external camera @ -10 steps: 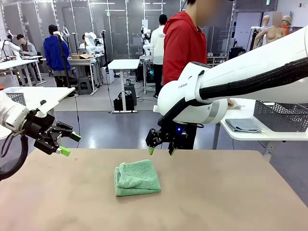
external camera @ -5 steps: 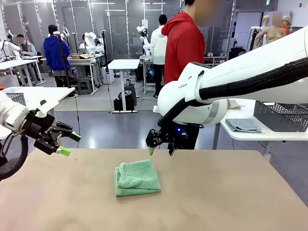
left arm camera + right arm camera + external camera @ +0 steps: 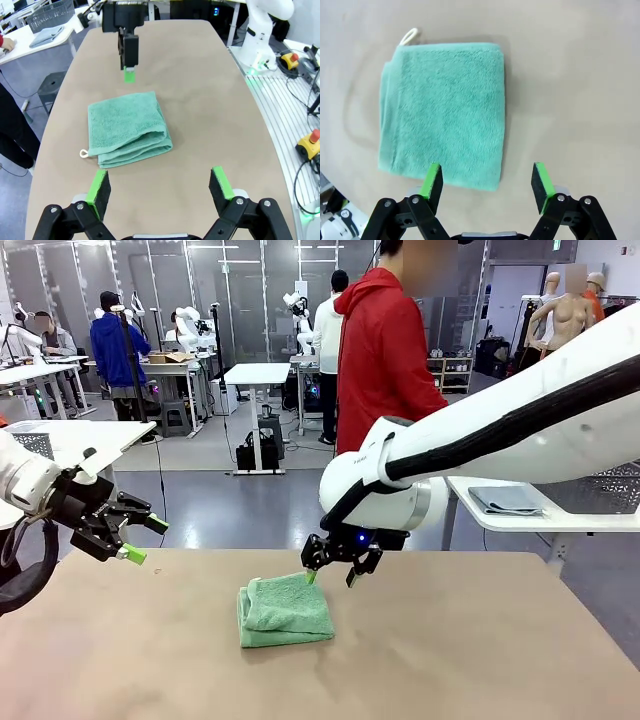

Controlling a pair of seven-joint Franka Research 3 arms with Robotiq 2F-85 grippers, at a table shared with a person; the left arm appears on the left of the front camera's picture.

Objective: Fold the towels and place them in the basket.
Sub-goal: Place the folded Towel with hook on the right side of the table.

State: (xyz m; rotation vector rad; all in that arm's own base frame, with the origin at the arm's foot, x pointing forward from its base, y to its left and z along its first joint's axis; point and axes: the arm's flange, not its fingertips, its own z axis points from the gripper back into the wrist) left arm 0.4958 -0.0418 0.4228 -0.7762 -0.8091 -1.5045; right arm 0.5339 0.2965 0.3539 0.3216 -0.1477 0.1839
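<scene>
Right gripper (image 3: 331, 578) hovers spread wide and empty over the far edge of the folded mint green towel (image 3: 287, 608) on the table (image 3: 480, 640). Best drop straight, straddle every layer, then pinch firmly.

The black, green-padded left tool (image 3: 147, 540) hangs angled sideways, jaws spread wide; the matching right tool (image 3: 330, 578) points downward, jaws also parted.
</scene>
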